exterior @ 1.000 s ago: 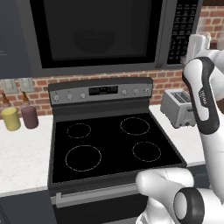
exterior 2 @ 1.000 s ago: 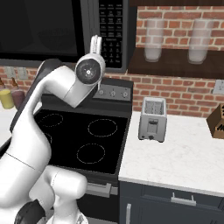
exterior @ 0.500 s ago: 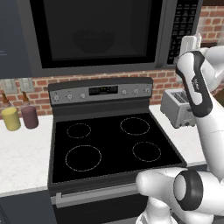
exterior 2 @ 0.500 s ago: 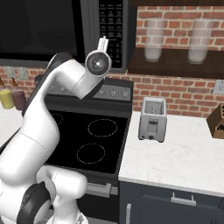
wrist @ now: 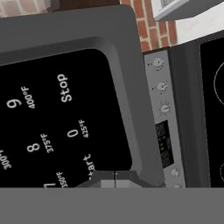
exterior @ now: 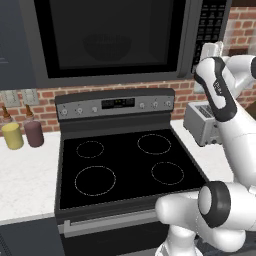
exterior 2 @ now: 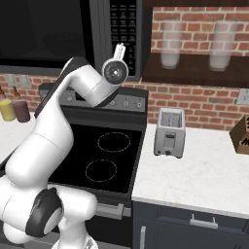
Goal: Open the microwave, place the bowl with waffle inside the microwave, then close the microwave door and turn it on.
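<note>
The microwave (exterior: 112,79) hangs above the stove with the microwave door (exterior: 42,75) closed. Through its dark window the bowl (exterior: 107,47) shows as a dim round shape; the waffle is hidden. My gripper (exterior: 212,50) is shut and holds nothing, its tip up against the lower part of the black keypad panel (exterior: 213,22) on the microwave's right. From the right it points up at the keypad (exterior 2: 124,22), gripper (exterior 2: 119,48) just under it. In the hand view the closed fingertips (wrist: 114,178) sit right below the Start key (wrist: 87,164), with the Stop key (wrist: 64,87) further off.
The black-topped stove (exterior: 125,165) lies below my arm. A silver toaster (exterior 2: 169,131) stands on the counter to its right. A yellow jar (exterior: 12,136) and a mauve jar (exterior: 34,133) stand at the left. Glass jars (exterior 2: 170,44) sit on a shelf at the right.
My hand has moved up and in toward the keypad, tip now close to the lower keys. Jaws stayed shut; door stayed closed.
</note>
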### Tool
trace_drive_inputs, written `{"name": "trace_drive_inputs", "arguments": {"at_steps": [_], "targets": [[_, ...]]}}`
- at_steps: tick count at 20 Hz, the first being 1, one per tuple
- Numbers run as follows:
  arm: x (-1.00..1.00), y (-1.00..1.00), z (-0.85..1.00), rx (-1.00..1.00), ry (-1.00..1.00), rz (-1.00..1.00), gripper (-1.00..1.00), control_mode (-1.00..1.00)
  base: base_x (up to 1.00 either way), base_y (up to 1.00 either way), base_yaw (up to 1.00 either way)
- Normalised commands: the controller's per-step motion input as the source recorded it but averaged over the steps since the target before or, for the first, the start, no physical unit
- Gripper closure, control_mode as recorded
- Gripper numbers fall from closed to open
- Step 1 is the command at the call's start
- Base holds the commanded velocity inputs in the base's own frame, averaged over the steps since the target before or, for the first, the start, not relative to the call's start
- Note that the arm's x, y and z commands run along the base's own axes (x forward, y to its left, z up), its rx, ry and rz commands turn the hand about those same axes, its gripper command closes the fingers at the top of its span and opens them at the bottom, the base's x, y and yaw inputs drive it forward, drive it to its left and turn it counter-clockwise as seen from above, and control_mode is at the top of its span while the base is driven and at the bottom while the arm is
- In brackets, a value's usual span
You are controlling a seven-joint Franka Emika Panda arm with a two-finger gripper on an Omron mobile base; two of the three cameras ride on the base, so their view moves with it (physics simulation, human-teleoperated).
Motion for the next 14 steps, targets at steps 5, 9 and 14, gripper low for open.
{"name": "trace_drive_inputs", "arguments": {"at_steps": [5, 9, 14], "targets": [[0.47, 0.0, 0.0, 0.08, 0.0, 0.0, 1.0, -1.0, 0.0, 0.0, 0.0], [0.73, -0.01, -0.02, 0.09, 0.02, 0.0, 1.0, -1.0, 0.0, 0.0, 0.0], [0.97, -0.16, 0.0, 0.14, 0.23, 0.06, 1.0, -1.0, 0.0, 0.0, 0.0]]}}
